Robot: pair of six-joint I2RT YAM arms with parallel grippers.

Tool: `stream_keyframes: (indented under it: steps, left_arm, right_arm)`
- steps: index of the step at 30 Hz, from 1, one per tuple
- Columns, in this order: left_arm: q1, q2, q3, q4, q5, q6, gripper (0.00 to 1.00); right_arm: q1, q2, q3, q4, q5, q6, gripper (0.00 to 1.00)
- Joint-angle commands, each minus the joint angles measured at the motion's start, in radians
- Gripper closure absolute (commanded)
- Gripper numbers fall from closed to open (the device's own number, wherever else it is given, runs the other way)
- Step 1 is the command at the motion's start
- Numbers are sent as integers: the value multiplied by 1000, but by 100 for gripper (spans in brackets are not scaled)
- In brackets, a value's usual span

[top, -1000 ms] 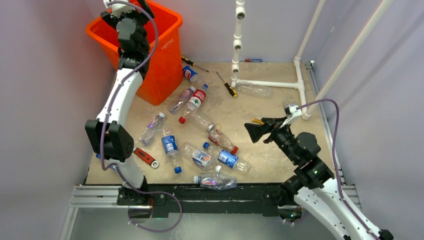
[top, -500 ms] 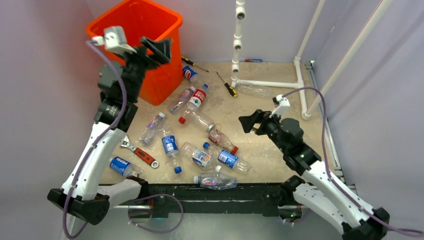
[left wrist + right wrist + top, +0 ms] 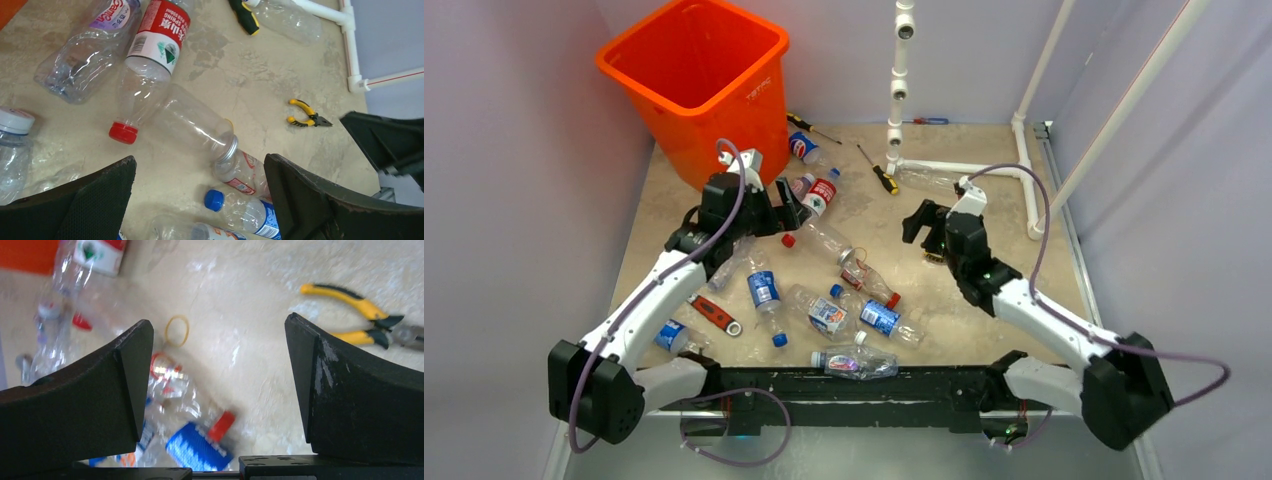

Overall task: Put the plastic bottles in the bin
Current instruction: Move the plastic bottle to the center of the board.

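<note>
The orange bin [image 3: 694, 70] stands at the far left corner. Several plastic bottles lie scattered on the table, among them a red-labelled one [image 3: 819, 195], a clear one [image 3: 827, 238], a red-capped one [image 3: 869, 280] and a blue-labelled one [image 3: 879, 318]. My left gripper [image 3: 786, 208] is open and empty, low over the bottles in front of the bin. In the left wrist view [image 3: 200, 165] a blue-capped bottle [image 3: 240, 210] lies between its fingers. My right gripper [image 3: 921, 225] is open and empty just right of the table's middle; in its wrist view [image 3: 218, 340] a red-capped bottle [image 3: 200, 435] lies below it.
A white pipe frame [image 3: 899, 90] stands at the back right with a clear bottle [image 3: 929, 180] beside it. Screwdrivers [image 3: 882, 178] lie near it. Yellow pliers [image 3: 360, 325] lie beneath my right gripper. A red-handled wrench [image 3: 714, 312] lies at the near left.
My left arm has swung from above the bin down to the bottles in front of it, gripper open. My right arm has come lower over the table.
</note>
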Motion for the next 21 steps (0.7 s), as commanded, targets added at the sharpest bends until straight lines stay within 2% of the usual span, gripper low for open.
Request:
stream_keyframes:
  steps: [1,5,8,13,19,21]
  left_arm:
    - [-6,-54,-17,75,40,-18,1]
    - [-7,-122,-107,130,12,-36,1]
    - [-7,-151,-151,133,-17,-27,2]
    - [-6,-181,-174,137,-12,-39,2]
    - [-1,-188,-183,142,1,-49,2]
    - [5,-181,-184,145,14,-49,2]
  right_arm:
    - [-62,174,109,189,168,37,5]
    - [-139,367,220,286,232,35,7]
    - [-175,497,313,370,281,-50,7]
    - [-274,711,503,325,256,-109,8]
    - [-372,893,663,255,152,-161,14]
    - [-389,953,738,185,94,-175,15]
